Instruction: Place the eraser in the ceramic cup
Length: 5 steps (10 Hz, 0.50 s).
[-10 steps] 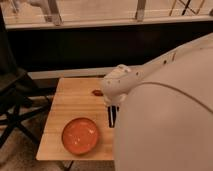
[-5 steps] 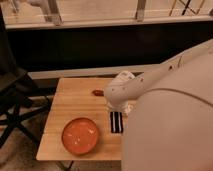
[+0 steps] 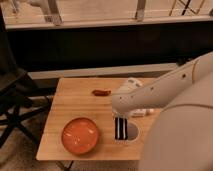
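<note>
The gripper (image 3: 120, 129) hangs from my pale arm and points down at the left rim of the small white ceramic cup (image 3: 132, 135), which stands near the table's front edge. A small white oblong thing, apparently the eraser (image 3: 143, 112), lies on the table just behind the cup, partly hidden under the arm. Whether anything sits in the gripper cannot be made out.
A wide orange bowl (image 3: 80, 135) stands at the front left of the wooden table (image 3: 70, 105). A small red sausage-shaped thing (image 3: 101, 92) lies near the back middle. A black office chair (image 3: 15, 100) stands to the left. My arm covers the table's right side.
The arm has swung toward the right and the gripper has moved forward and down. The white cup, hidden before, now shows beside the gripper.
</note>
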Tool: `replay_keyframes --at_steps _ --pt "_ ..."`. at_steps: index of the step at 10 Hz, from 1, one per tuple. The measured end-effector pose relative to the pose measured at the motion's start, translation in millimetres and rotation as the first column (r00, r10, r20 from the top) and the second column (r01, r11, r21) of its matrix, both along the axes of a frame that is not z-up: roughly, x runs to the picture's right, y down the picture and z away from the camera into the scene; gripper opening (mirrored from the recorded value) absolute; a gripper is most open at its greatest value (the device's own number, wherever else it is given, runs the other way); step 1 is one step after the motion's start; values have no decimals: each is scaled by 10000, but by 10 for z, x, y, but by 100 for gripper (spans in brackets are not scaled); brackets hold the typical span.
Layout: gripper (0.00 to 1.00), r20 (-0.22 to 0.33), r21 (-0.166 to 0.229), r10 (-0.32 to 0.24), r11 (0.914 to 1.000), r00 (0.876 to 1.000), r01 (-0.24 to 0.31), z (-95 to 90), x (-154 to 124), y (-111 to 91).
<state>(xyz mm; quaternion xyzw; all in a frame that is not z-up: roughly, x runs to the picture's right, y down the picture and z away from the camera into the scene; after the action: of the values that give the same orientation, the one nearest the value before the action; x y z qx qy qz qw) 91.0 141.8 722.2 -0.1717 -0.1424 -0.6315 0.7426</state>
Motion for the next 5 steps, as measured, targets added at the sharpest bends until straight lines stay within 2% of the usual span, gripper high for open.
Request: replay_keyframes --at_steps 5 --pt "0 -208 -91 285 9995 9994 -286 -81 105 156"
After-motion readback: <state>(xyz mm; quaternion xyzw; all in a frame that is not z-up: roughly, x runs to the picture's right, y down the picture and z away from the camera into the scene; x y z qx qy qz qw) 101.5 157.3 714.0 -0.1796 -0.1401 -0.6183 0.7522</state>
